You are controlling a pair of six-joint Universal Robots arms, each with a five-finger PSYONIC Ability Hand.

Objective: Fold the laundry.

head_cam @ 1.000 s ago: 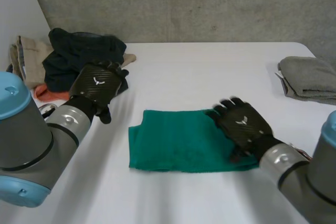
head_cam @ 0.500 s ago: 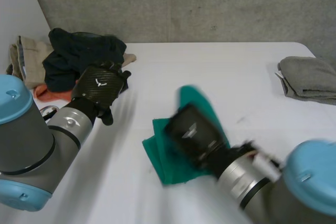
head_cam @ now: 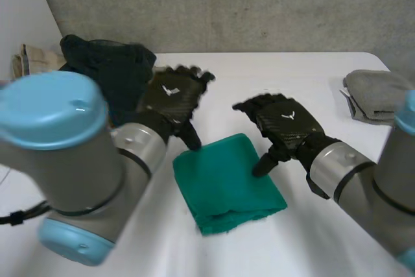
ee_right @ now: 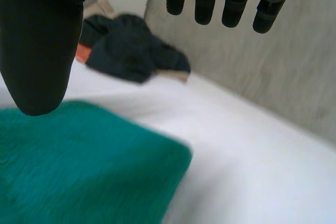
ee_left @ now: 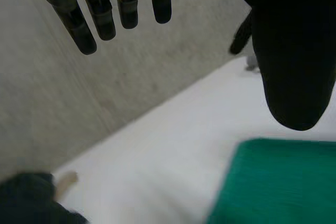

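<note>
clothes pile (head_cam: 104, 69): dark and tan garments heaped at the table's (head_cam: 259, 76) 10 o'clock corner.
left hand (head_cam: 170, 97): fingers straight and spread, holding nothing; it hovers at the green cloth's (head_cam: 224, 183) 11 o'clock, thumb pointing down toward that corner.
green cloth: folded, lying flat toward the table's 6 o'clock, between the two hands.
right hand (head_cam: 285, 124): fingers extended and relaxed, nothing grasped; at the cloth's 2 o'clock, thumb tip by its edge.
grey towel (head_cam: 382, 98): folded, at the table's 3 o'clock edge, well apart.
</note>
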